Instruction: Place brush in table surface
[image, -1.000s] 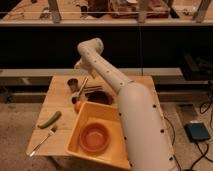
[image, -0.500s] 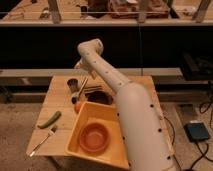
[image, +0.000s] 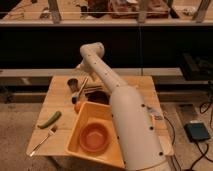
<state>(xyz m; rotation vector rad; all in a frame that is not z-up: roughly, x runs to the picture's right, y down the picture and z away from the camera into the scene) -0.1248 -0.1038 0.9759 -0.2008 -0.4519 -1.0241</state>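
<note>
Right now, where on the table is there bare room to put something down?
Bare wood on the table surface: the left strip between the small dark cup and the green vegetable, and the back right corner beyond the arm. Crowded: the back middle, where the gripper hangs by the brush, beside the yellow tub.

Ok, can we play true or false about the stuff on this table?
1. An orange bowl sits inside the yellow tub. True.
2. The green vegetable lies in the tub. False: it lies on the table surface, left of the tub.
3. The fork lies near the table's front left corner. True.
4. The end effector is over the fork. False: it is at the back of the table, close to the brush and the dark cup.
</note>
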